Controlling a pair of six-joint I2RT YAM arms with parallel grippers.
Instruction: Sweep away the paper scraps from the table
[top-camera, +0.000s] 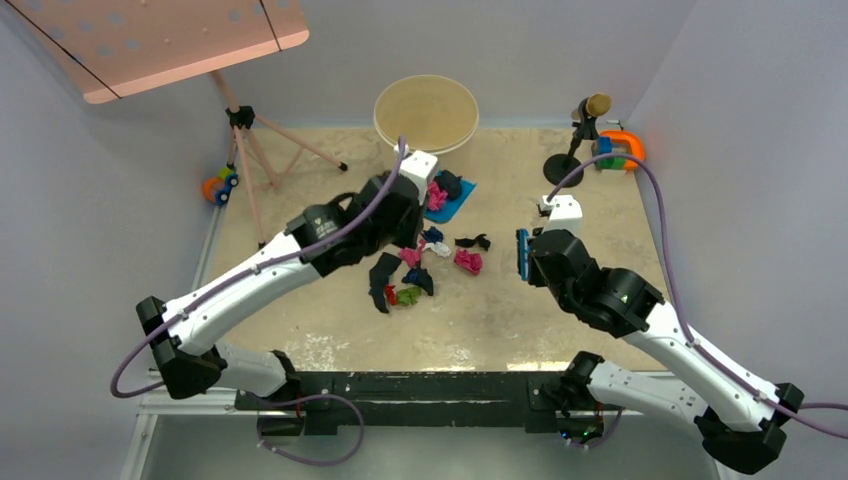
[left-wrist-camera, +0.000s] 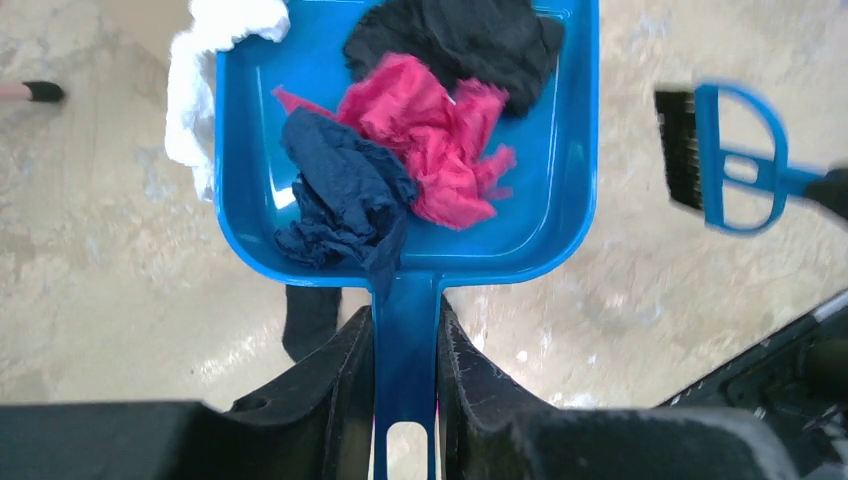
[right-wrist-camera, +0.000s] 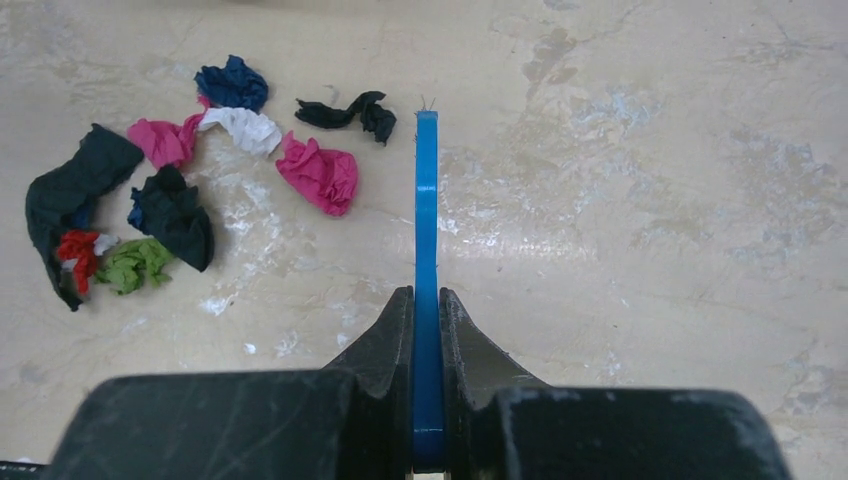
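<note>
My left gripper (left-wrist-camera: 405, 320) is shut on the handle of a blue dustpan (left-wrist-camera: 560, 150), which is held up over the table (top-camera: 600, 220). In the pan are pink (left-wrist-camera: 430, 140), dark blue (left-wrist-camera: 340, 190) and black (left-wrist-camera: 450, 35) paper scraps; a white one (left-wrist-camera: 200, 80) hangs over its left rim. My right gripper (right-wrist-camera: 427, 300) is shut on a blue hand brush (right-wrist-camera: 427, 200), held to the right of the loose scraps. On the table lie pink (right-wrist-camera: 318, 172), white (right-wrist-camera: 245, 128), dark blue (right-wrist-camera: 232, 82), black (right-wrist-camera: 350, 112), green (right-wrist-camera: 135, 262) and red (right-wrist-camera: 78, 248) scraps. In the top view the dustpan (top-camera: 462, 200) is behind this pile (top-camera: 430, 260).
A round beige basin (top-camera: 427, 110) stands at the back middle. A tripod (top-camera: 250, 150) and a colourful toy (top-camera: 220, 185) are at the back left. A black stand (top-camera: 575, 140) and an orange toy (top-camera: 622, 148) are at the back right. A black rail (top-camera: 420, 385) runs along the near edge.
</note>
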